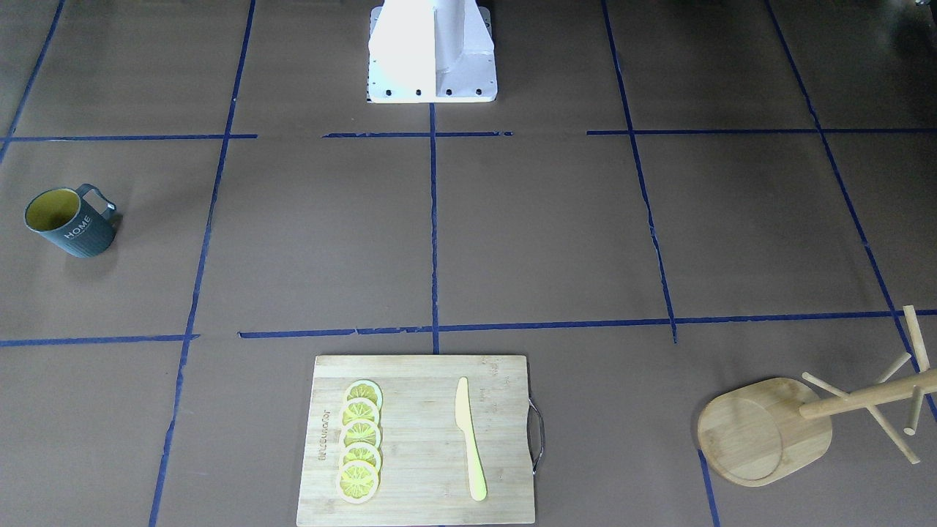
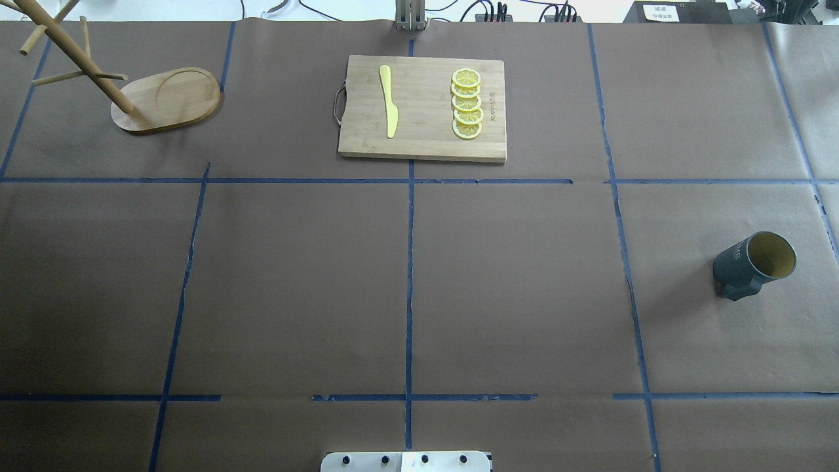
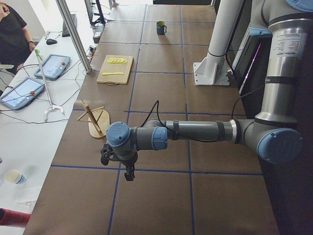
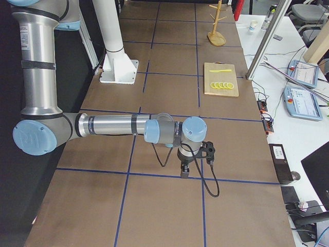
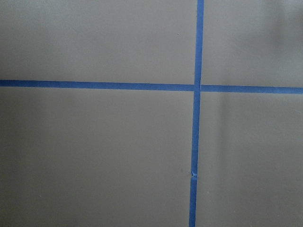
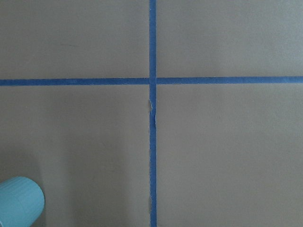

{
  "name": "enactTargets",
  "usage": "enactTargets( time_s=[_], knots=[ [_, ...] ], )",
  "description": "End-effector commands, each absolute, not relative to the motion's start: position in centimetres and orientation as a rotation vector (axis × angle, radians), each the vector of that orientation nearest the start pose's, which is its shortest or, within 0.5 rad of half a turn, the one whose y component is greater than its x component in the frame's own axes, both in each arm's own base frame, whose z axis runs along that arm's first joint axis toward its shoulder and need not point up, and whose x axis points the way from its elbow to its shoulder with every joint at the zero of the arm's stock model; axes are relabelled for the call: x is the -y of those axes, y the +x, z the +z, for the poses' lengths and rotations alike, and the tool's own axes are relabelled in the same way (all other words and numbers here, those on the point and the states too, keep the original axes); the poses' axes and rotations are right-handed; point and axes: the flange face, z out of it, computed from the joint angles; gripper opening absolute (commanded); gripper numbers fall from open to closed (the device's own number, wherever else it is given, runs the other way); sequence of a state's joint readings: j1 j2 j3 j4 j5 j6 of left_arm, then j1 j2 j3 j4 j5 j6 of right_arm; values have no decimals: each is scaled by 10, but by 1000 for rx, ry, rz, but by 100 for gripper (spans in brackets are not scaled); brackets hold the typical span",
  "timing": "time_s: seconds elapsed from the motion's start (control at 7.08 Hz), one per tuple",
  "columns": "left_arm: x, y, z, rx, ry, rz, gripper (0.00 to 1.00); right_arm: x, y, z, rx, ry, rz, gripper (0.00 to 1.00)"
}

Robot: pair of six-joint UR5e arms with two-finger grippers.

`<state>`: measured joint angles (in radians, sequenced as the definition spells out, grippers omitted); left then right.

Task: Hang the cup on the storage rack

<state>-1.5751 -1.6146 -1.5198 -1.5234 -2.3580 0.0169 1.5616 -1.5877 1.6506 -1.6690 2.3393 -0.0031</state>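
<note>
While cup stands upright on robot's right, well apart from mug tree at far left, we advise: grip wall opposite handle, leaving it free for peg. Finger state of right gripper and left gripper: both open.

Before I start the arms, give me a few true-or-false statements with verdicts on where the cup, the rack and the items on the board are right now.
1. The cup stands upright on the table, mouth up. True.
2. The cup already hangs on the storage rack. False: the rack's pegs are bare, and the cup stands far from it, on the robot's right side of the table.
3. Five lemon slices lie in a row on the cutting board. True.
4. The yellow knife lies on the table beside the board. False: it lies on the board, apart from the slices.
</note>
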Motion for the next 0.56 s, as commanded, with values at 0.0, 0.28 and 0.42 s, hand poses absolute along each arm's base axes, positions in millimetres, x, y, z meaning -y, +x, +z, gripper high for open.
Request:
enactTargets(
  time_s=[0.0, 0.28, 0.42],
  knots=[
    [507, -64, 664, -787, -42, -7, 100, 482, 60, 636, 768, -34, 2, 100],
    [511, -65, 655, -787, -5, 8, 100, 484, 60, 630, 768, -22, -3, 100],
    [514, -64, 655, -788, 33, 26, 100, 483, 60, 630, 768, -22, -1, 100]
  ],
)
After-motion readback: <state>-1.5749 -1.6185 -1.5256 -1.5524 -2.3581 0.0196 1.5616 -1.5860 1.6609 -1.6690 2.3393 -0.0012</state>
